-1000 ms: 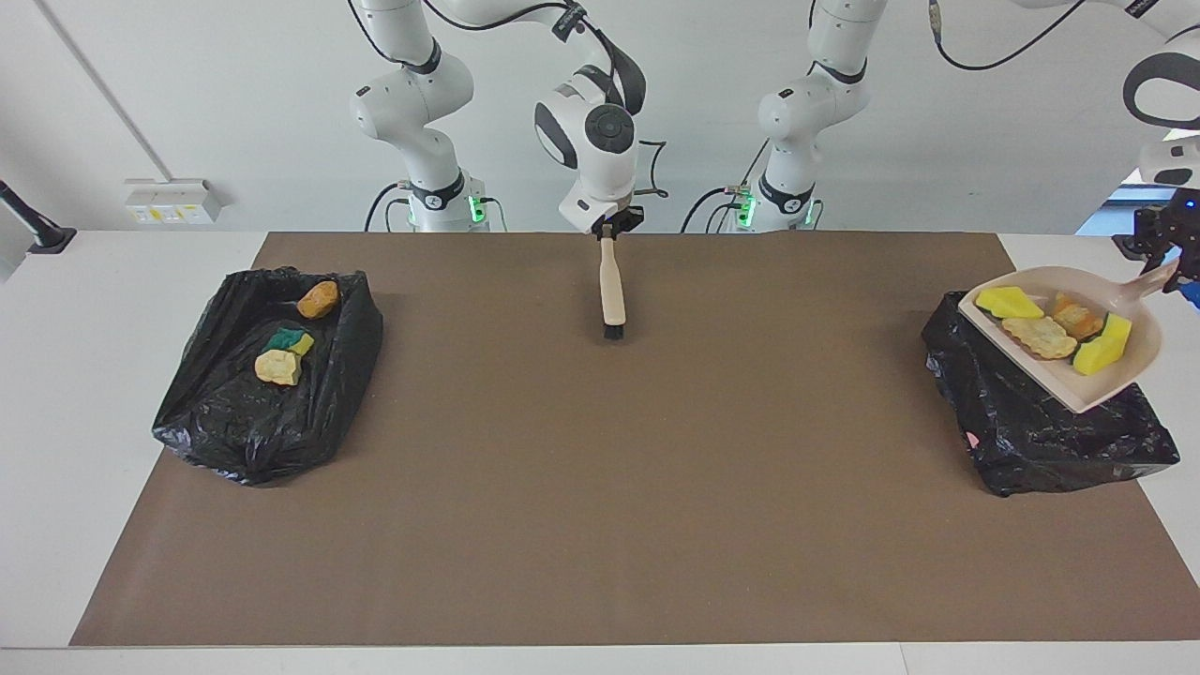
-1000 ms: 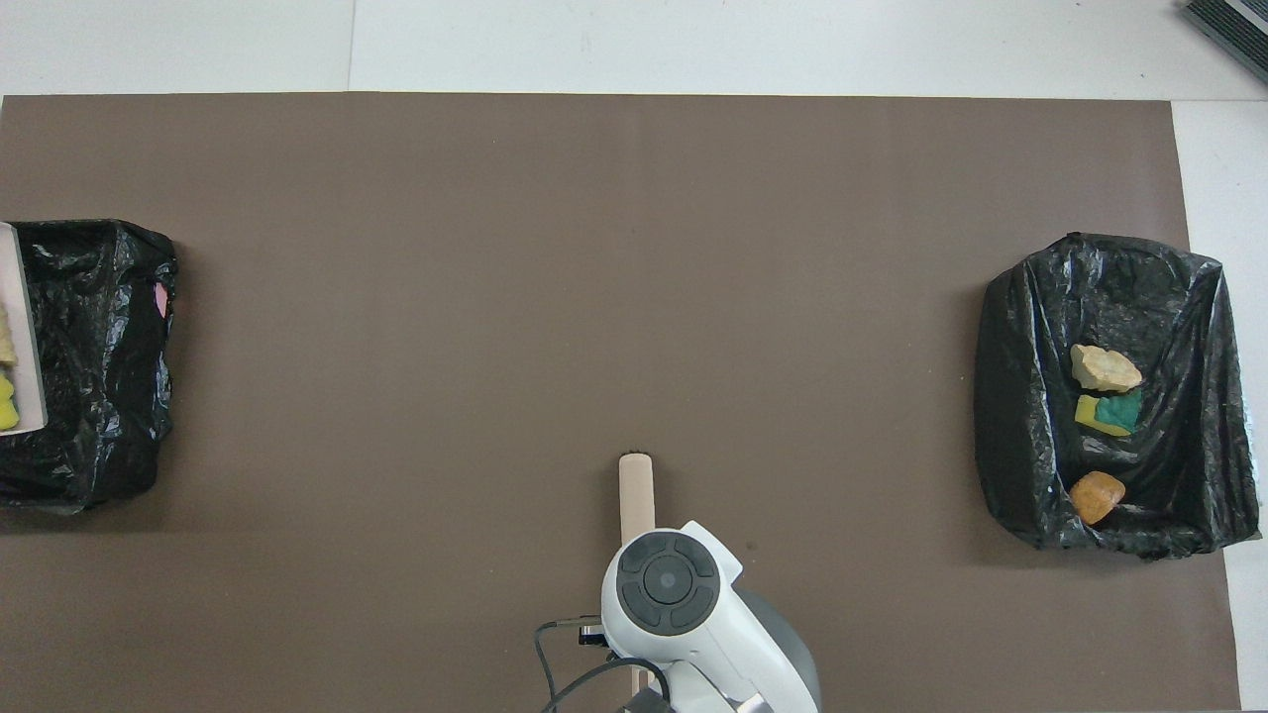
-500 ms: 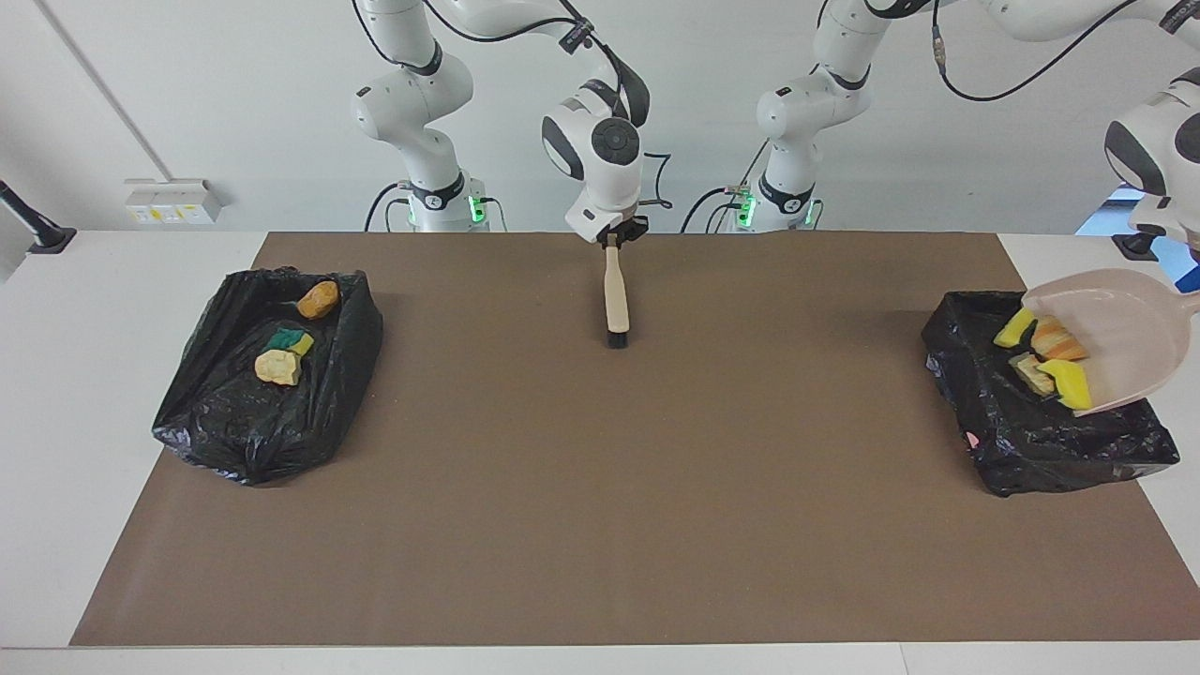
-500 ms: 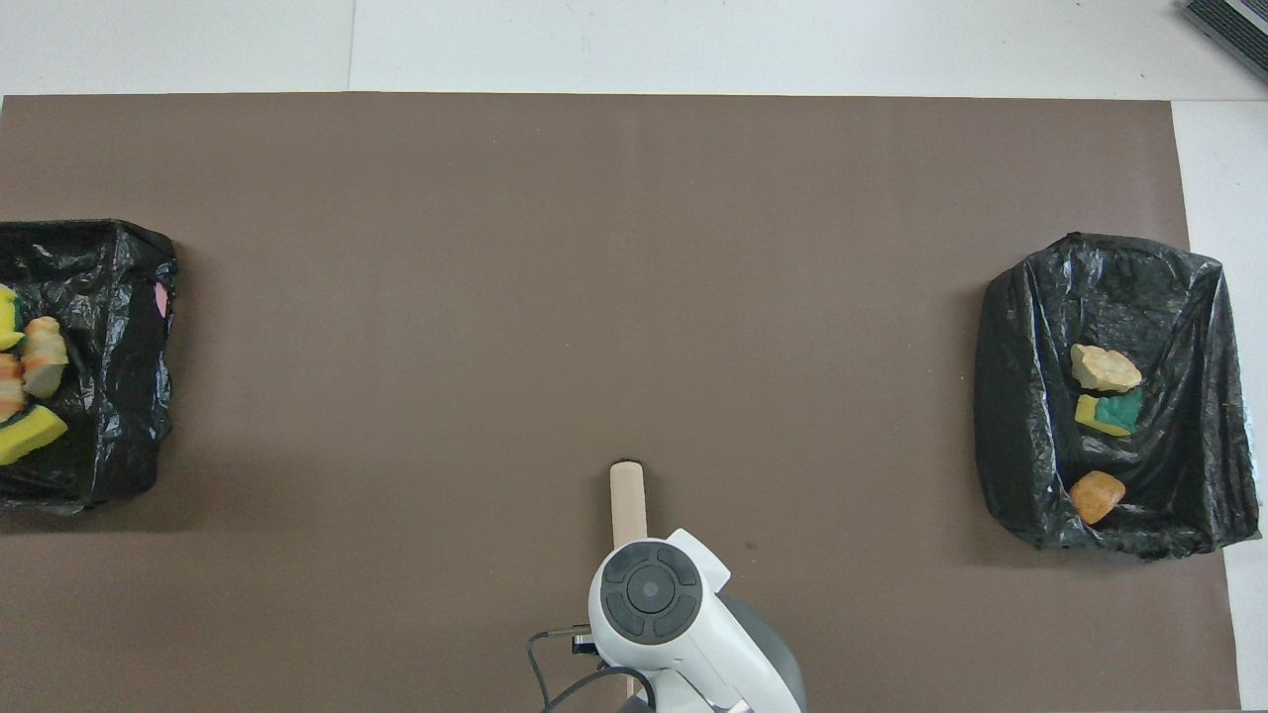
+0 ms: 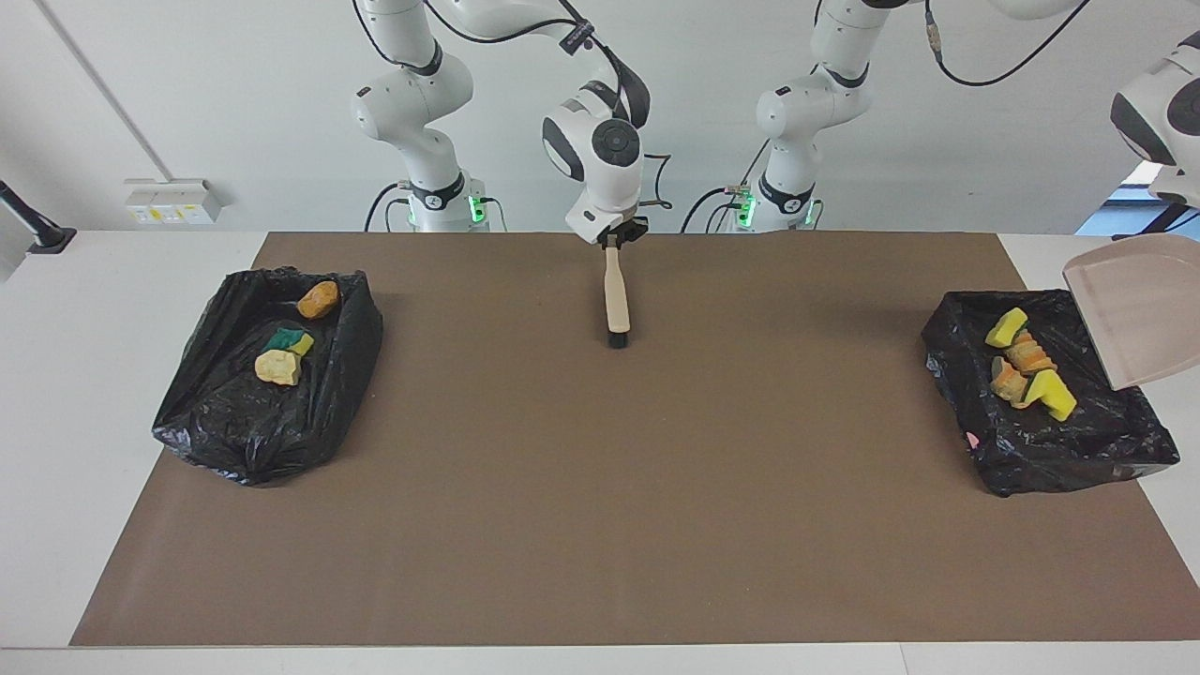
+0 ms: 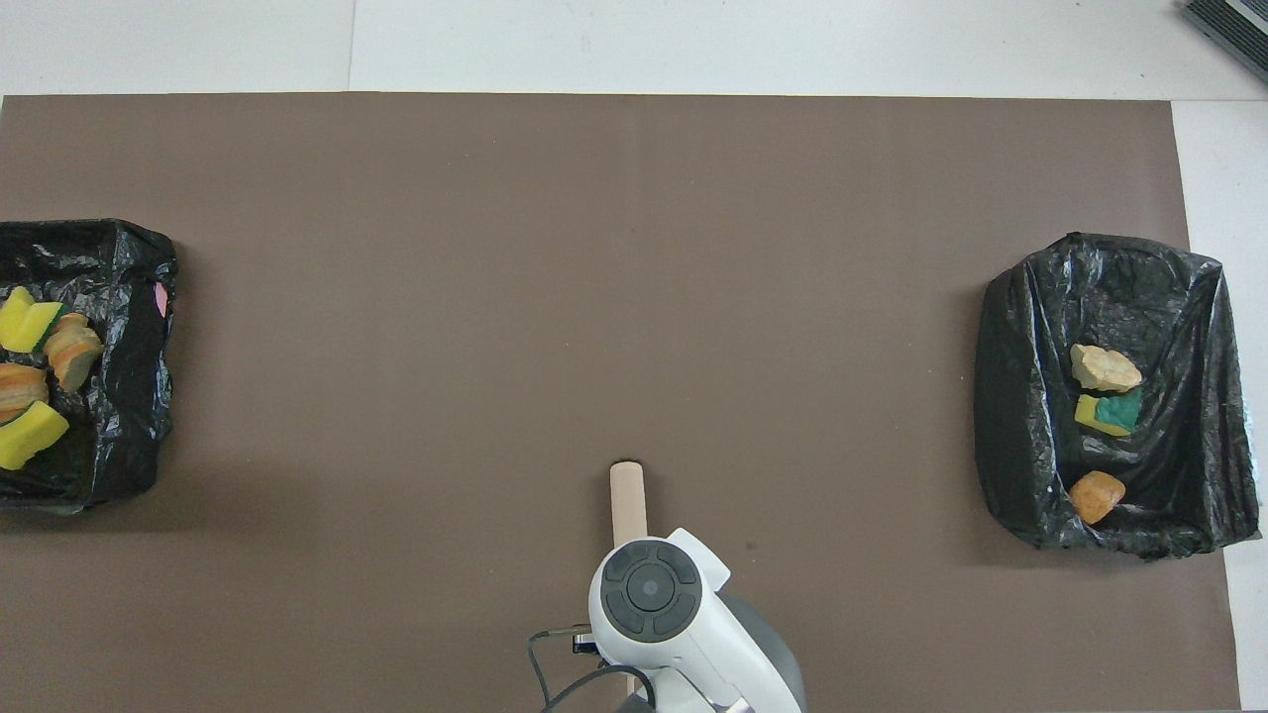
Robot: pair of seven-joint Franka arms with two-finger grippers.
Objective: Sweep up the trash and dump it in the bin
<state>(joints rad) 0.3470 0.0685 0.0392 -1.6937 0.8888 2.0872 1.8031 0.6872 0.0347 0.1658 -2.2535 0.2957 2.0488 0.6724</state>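
Note:
The trash lies in two black-lined bins. Several yellow sponge pieces and tan-orange lumps (image 5: pixel 1025 367) (image 6: pixel 40 366) rest in the bin at the left arm's end (image 5: pixel 1078 441) (image 6: pixel 119 297). Over that bin's edge hangs the beige dustpan (image 5: pixel 1134 314), raised, tipped and empty. Its handle runs off the picture toward the left arm's hand; the left gripper itself is out of view. My right gripper (image 5: pixel 614 236) is shut on the end of the brush's handle (image 5: pixel 616 295) (image 6: pixel 627 500). The bristles (image 5: pixel 616 339) are down on the brown mat, near the robots.
The bin at the right arm's end (image 5: pixel 234 422) (image 6: pixel 1020 396) holds a tan lump (image 6: pixel 1105 368), a yellow-green sponge piece (image 6: pixel 1108 411) and an orange-brown lump (image 6: pixel 1095 495). The brown mat (image 5: pixel 600 487) covers the table between the bins.
The left arm tipped and lifted the dustpan, and its trash slid out into the bin below. The right arm shifted the brush slightly, then held still.

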